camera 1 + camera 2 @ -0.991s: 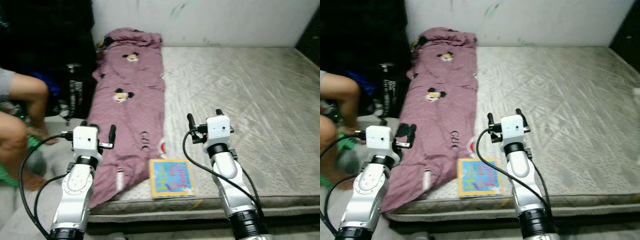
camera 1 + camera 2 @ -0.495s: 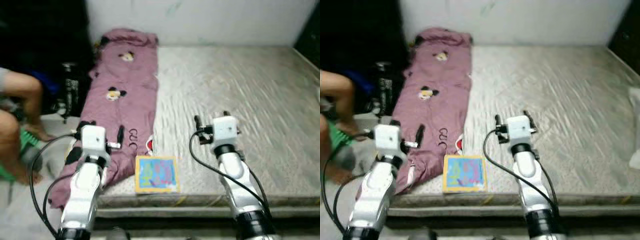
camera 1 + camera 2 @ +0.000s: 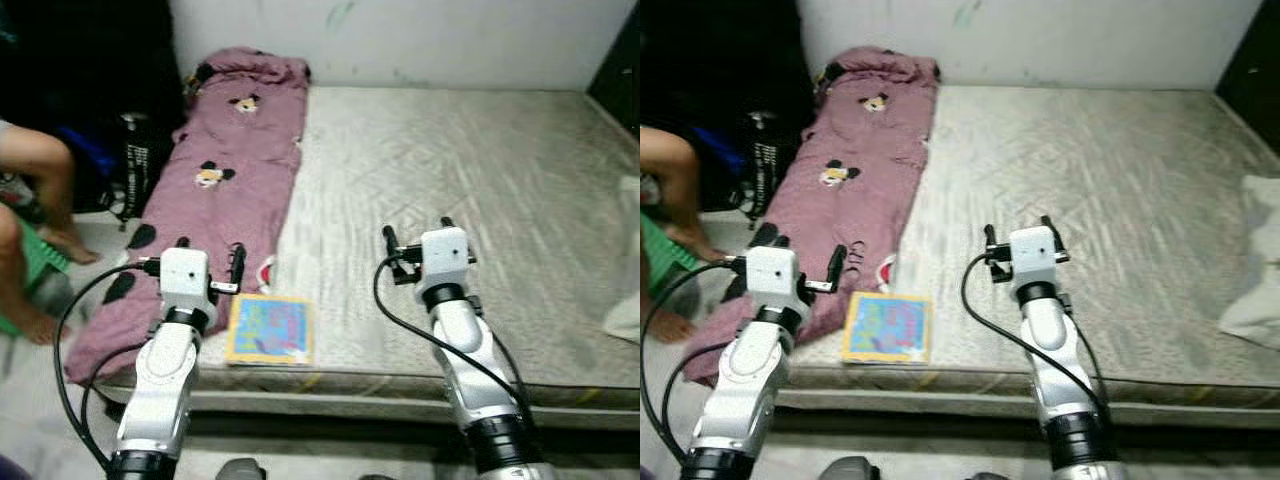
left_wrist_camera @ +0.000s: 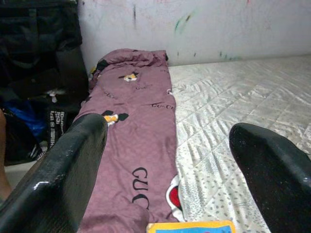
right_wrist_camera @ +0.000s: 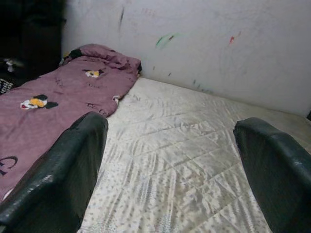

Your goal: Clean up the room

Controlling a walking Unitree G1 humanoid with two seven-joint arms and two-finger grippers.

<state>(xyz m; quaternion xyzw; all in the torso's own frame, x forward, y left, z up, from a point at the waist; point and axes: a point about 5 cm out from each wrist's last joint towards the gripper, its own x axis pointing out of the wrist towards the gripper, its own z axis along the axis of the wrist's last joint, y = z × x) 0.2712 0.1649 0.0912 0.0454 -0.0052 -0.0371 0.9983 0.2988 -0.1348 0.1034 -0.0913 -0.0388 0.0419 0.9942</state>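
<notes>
Hovering my left pincer [image 3: 207,258] and right pincer [image 3: 415,230] (both open, empty) over the mattress [image 3: 470,170], near its picture book [image 3: 269,329].

The purple blanket [image 4: 141,145] bears the printed letters "GUC"

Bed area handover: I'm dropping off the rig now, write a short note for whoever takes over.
Left gripper: open, holding nothing, raised over the near left corner of the mattress.
Right gripper: open, holding nothing, raised over the mattress's near middle.
Purple blanket: spread along the mattress's left side, its near end hanging off the edge.
Picture book: flat at the near edge, beside the blanket.
White cloth: at the mattress's right edge.
A person's legs are at the left, by the black bags.
Done: nothing gripped yet.
Left: probably book, blanket, cloth.
</notes>
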